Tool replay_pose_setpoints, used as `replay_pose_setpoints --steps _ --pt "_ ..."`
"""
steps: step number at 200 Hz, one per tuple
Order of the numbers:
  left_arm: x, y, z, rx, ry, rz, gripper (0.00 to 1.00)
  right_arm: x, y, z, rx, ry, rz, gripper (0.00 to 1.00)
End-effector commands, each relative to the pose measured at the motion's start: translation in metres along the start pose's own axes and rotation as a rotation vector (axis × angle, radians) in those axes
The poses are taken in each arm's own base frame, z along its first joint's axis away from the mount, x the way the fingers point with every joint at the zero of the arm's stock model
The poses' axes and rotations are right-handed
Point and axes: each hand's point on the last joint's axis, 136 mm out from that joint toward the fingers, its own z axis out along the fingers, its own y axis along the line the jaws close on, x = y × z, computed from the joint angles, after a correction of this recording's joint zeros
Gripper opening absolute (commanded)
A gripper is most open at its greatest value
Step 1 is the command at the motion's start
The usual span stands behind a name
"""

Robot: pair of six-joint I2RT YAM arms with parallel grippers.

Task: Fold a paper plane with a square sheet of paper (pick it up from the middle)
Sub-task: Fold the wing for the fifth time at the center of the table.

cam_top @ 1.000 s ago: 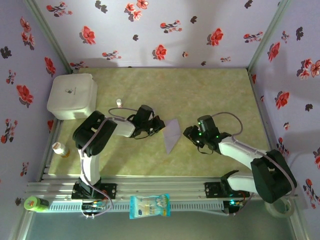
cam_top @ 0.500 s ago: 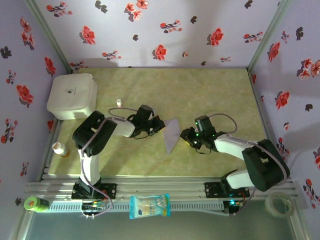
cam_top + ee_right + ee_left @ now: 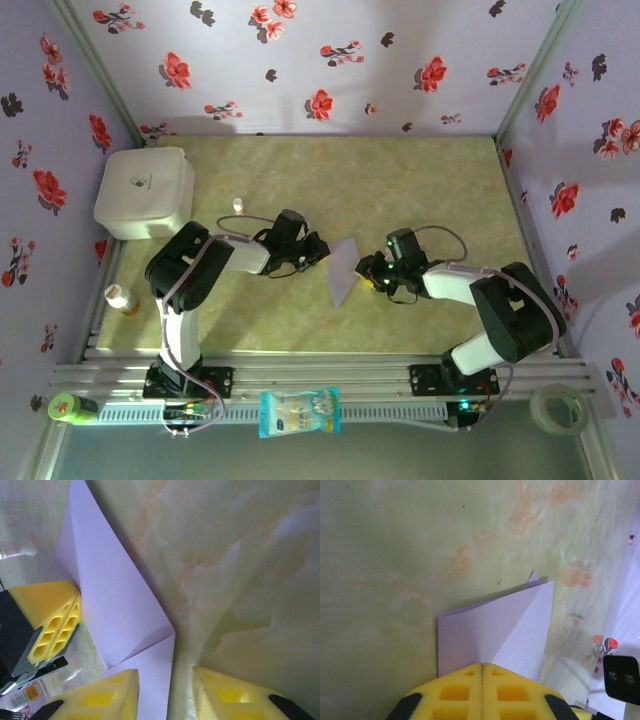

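The square sheet of paper [image 3: 345, 268], pale lilac, is folded along a diagonal crease into a pointed shape at the middle of the table. My left gripper [image 3: 320, 250] is shut on its left edge. In the left wrist view the paper [image 3: 495, 630] rises from the seam of the closed yellow fingers [image 3: 482, 666]. My right gripper [image 3: 368, 270] is at the sheet's right side and stands open. In the right wrist view the paper [image 3: 115, 595] reaches in between the two fingertips of that gripper [image 3: 165, 672], close to the left one. The left gripper [image 3: 75, 602] pinches the far edge there.
A white rounded box [image 3: 145, 192] sits at the back left, with a small white bottle [image 3: 238, 205] near it. A white-capped orange bottle [image 3: 122, 299] stands at the left edge. A blue-and-white packet [image 3: 300, 412] lies on the front rail. Floral walls enclose three sides.
My right gripper has slid left up to the paper's right edge, with its jaws narrowing a little. The left gripper and the paper have stayed where they were.
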Motion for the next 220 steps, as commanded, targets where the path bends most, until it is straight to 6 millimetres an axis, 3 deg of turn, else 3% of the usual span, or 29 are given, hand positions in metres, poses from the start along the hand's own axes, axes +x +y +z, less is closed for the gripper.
replay_pose_setpoints --steps 1,71,118,148,189,220 --pt "0.025 0.041 -0.001 -0.118 0.087 -0.037 0.01 -0.012 0.006 -0.003 -0.002 -0.047 0.005 0.33" --pt "0.026 0.04 -0.001 -0.111 0.091 -0.039 0.01 -0.023 0.021 0.003 -0.056 -0.043 -0.002 0.32" --pt "0.026 0.04 -0.001 -0.107 0.091 -0.037 0.01 -0.022 0.018 0.004 -0.031 -0.027 -0.001 0.33" --pt "0.026 0.039 -0.001 -0.105 0.091 -0.037 0.01 -0.028 0.008 -0.008 0.056 -0.077 -0.029 0.34" --pt "0.026 0.041 0.0 -0.106 0.091 -0.038 0.01 -0.018 0.019 -0.002 -0.013 -0.003 -0.022 0.33" --pt "0.027 0.04 0.0 -0.101 0.095 -0.041 0.01 -0.017 0.016 0.001 -0.009 0.01 -0.011 0.33"
